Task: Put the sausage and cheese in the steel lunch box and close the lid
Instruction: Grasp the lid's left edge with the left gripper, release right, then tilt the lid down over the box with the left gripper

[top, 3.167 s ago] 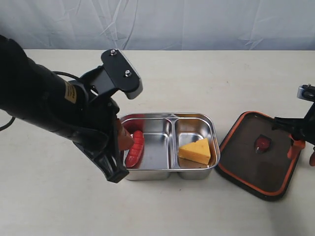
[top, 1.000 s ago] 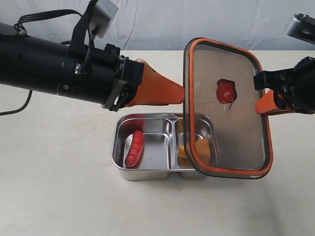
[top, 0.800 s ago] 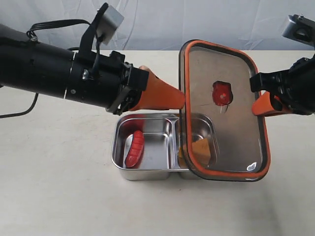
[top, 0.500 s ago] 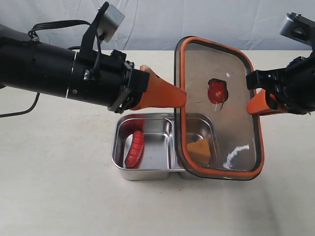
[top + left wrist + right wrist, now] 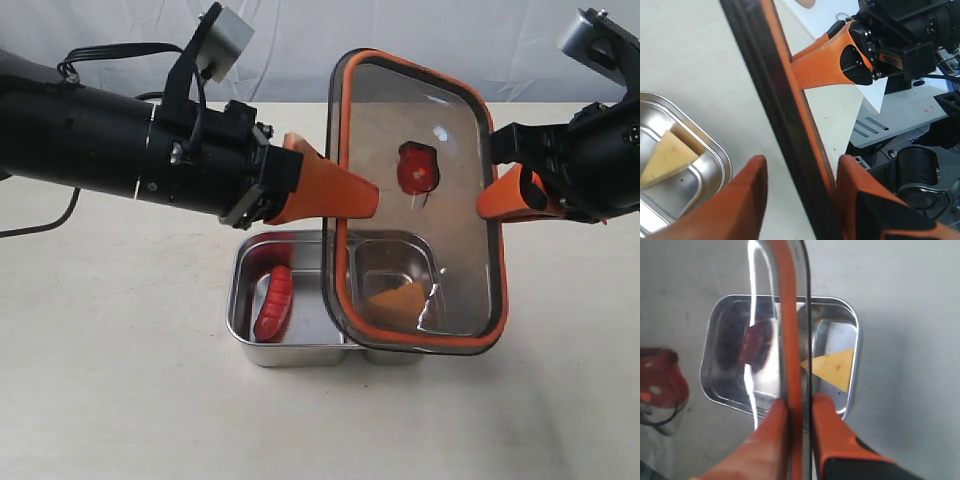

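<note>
The dark smoky translucent lid with the orange seal rim (image 5: 450,240) hangs tilted over the shiny two-compartment stainless-steel lunch box (image 5: 245,345) and covers much of it. The yellow toy cheese wedge (image 5: 398,297) in the narrower compartment shows only dimly through the plastic in the exterior view. The divider and far wall of the box are blurred by glare. The ribbed red toy sausage (image 5: 274,303) lies uncovered in the wider compartment. In the right wrist view it is only a dark red smear behind the lid. A reddish shape at that view's edge is too blurred to identify. The black left arm reaches in level from the left. The left gripper (image 5: 362,200) has its orange fingers (image 5: 740,205) spread on either side of the lid's edge. One finger is against the rim and bare table (image 5: 120,390) shows between the rim and the other finger. The right arm is cut off by the frame. The right gripper (image 5: 490,203) is pinched tight on the opposite edge of the lid.
</note>
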Controlling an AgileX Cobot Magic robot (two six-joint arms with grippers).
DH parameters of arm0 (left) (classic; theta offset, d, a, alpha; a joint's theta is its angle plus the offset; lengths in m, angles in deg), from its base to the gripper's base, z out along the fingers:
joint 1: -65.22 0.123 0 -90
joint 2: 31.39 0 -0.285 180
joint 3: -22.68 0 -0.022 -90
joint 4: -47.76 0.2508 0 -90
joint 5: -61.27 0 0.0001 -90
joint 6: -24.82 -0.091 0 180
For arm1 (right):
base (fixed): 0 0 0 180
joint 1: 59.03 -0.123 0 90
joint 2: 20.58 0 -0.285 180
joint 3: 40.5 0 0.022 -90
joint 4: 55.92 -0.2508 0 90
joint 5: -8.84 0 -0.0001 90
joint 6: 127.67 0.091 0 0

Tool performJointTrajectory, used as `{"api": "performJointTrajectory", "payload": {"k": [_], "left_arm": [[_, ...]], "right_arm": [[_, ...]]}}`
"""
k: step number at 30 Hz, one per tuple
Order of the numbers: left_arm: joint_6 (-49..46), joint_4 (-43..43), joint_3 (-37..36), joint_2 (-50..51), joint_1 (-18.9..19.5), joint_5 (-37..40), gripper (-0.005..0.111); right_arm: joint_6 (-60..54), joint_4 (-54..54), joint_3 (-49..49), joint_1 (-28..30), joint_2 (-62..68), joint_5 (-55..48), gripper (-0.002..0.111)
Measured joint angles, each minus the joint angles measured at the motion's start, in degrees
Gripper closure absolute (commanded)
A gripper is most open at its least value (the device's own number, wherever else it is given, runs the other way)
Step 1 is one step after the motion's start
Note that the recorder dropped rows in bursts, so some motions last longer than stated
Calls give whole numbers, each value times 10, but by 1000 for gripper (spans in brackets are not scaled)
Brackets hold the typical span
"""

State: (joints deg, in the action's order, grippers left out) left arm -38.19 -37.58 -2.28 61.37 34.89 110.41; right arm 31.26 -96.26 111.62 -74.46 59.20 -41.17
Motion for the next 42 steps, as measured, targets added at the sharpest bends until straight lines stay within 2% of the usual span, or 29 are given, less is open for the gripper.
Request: {"api": "performJointTrajectory", "payload": {"k": [2, 4, 5, 6, 15, 18, 21, 23, 29, 32, 37, 42], "left_arm": [[0, 0, 0, 0, 0, 1, 73], [0, 0, 0, 0, 0, 3, 89], [0, 0, 0, 0, 0, 5, 101], [0, 1, 0, 0, 0, 4, 107], [-13, 8, -1, 0, 1, -13, 107], [-14, 8, -1, 0, 1, -13, 107], [-18, 8, -1, 0, 1, -15, 107], [-21, 10, -1, 0, 1, -20, 107], [-24, 10, -2, 0, 1, -33, 107], [-26, 33, -2, 0, 1, -66, 107], [-23, 143, -2, -13, 1, -169, 107], [-21, 267, -2, -25, -6, -256, 107]], "right_arm": [[-10, -13, 0, 0, 0, -1, 109], [-16, -18, 0, 0, 0, -3, 109], [-16, -19, 0, 0, 0, -5, 109], [-19, -20, 0, 0, 0, -7, 109], [-23, -20, 0, 0, 0, -12, 108], [-23, -20, 0, 0, 0, -12, 93], [-23, -20, 0, 0, -3, -12, 71], [-23, -23, 0, 0, -5, -14, 65], [-24, -6, 0, -1, -14, -3, 65], [5, 32, 0, -1, -33, 17, 65], [103, 167, 0, -1, -92, 55, 65], [180, 288, 0, -1, -156, 50, 65]]}}
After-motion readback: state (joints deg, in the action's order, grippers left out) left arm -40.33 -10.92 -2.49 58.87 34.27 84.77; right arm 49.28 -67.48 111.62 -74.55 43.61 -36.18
